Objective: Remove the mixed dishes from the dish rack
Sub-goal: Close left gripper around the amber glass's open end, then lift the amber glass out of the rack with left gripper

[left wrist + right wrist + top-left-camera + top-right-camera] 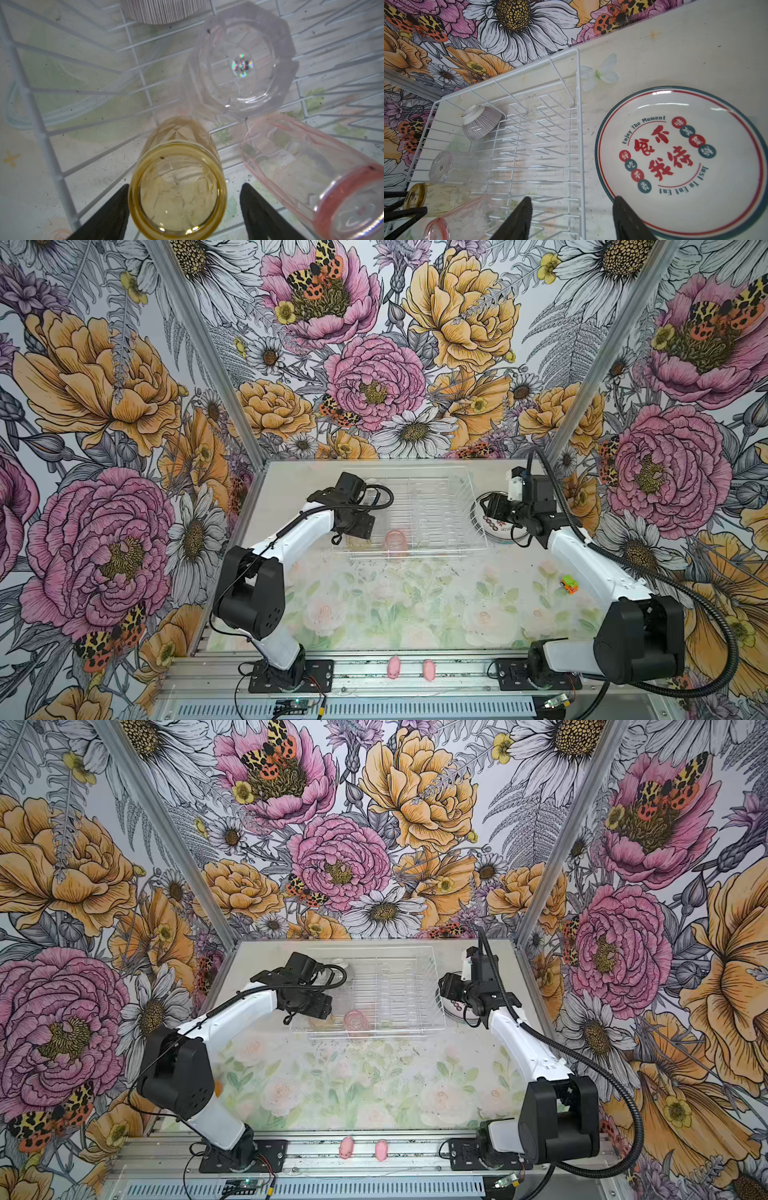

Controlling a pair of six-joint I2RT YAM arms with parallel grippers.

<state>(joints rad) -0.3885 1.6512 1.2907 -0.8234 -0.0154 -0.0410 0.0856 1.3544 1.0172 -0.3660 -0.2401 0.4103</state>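
Observation:
The white wire dish rack point(436, 506) point(578, 124) stands at the back of the table. In it lie an amber tumbler point(178, 187) point(436, 197), a pink tumbler point(395, 541) point(311, 166) and a clear tumbler point(241, 66) point(446, 166), with a ribbed grey bowl point(481, 122) upside down in the far corner. My left gripper point(184, 207) point(357, 531) is open and straddles the amber tumbler, with a gap on one side. My right gripper point(572, 212) point(488, 510) hangs open over the rack's right rim, empty. Beside that rim a printed plate point(681, 162) point(494, 526) lies flat on the table.
A tiny green-orange toy car point(568, 584) sits on the table under the right arm. Two pink pig figures point(394, 668) point(429, 670) lie on the front rail. Flowered walls close in the back and both sides. The rack's upright prongs point(550, 128) stand near the right gripper.

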